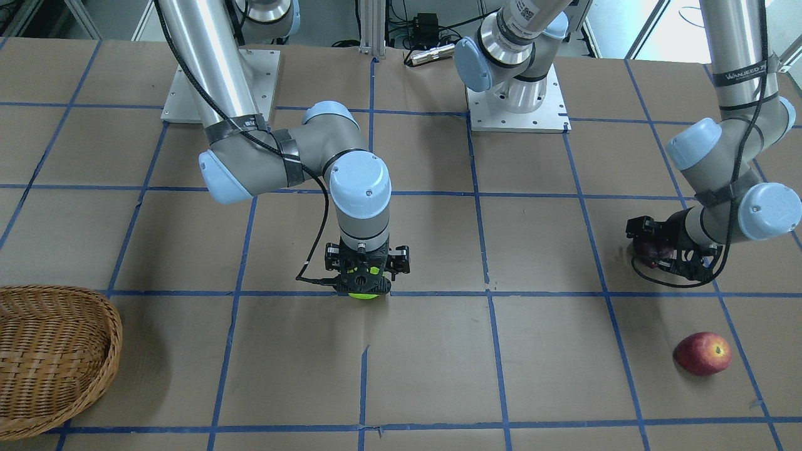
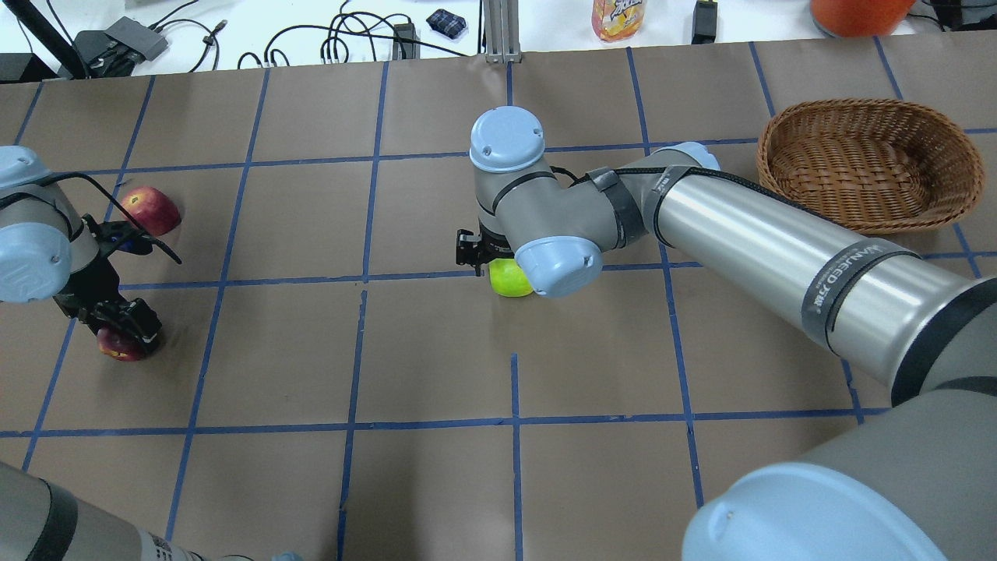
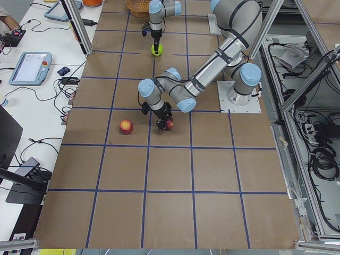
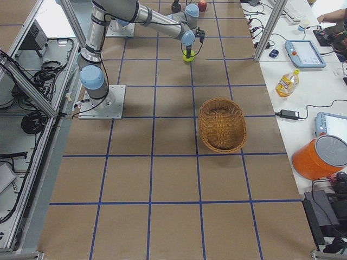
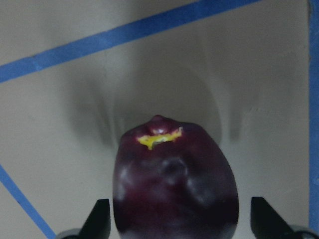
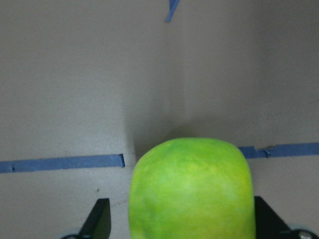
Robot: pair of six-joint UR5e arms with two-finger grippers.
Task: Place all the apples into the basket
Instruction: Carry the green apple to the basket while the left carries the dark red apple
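The dark maroon apple (image 5: pixel 174 184) lies on the table between the fingers (image 5: pixel 99 219) of my left gripper (image 1: pixel 655 255), which straddles it with small gaps on both sides. The yellow-green apple (image 6: pixel 192 189) sits on a blue tape line between the fingers (image 6: pixel 101 219) of my right gripper (image 1: pixel 364 275), also with a gap showing. The red apple (image 1: pixel 703 354) lies free on the table, beside the left arm (image 2: pixel 150 210). The wicker basket (image 2: pixel 872 105) stands empty at the robot's far right.
Blue tape lines grid the brown paper table top. A bottle (image 2: pixel 619 15), cables and an orange container (image 2: pixel 857 12) lie beyond the table's far edge. Both arm base plates (image 1: pixel 517 116) stand at the robot's side.
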